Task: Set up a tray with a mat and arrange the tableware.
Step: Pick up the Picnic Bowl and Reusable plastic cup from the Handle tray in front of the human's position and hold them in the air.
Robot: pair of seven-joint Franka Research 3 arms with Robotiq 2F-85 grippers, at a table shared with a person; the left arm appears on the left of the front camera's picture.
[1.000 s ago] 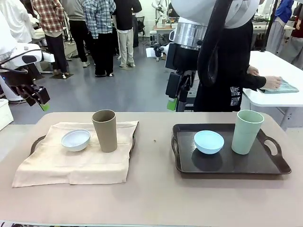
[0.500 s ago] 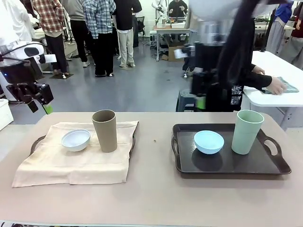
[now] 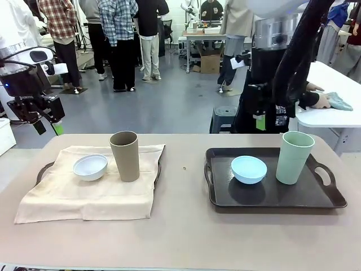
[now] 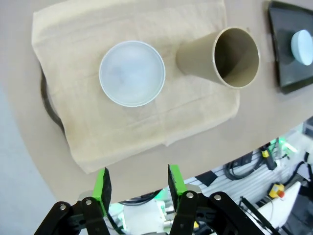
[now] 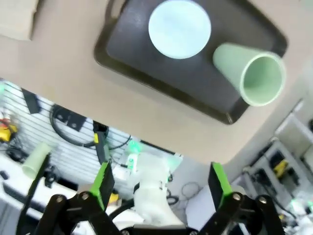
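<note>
Where mat (image 3: 84, 195) covers | L tray (image 3: 42, 171) mostly hidden | rim shows

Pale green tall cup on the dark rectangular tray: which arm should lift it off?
Probably right. The right gripper hangs open and empty on that side, its camera looking down on the pale green tall cup. The left gripper hangs at the opposite end, near the beige cloth mat.

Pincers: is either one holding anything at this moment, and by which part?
Nothing is held. The left pincer and the right pincer both hang open in the air, with nothing between their jaws.
</note>
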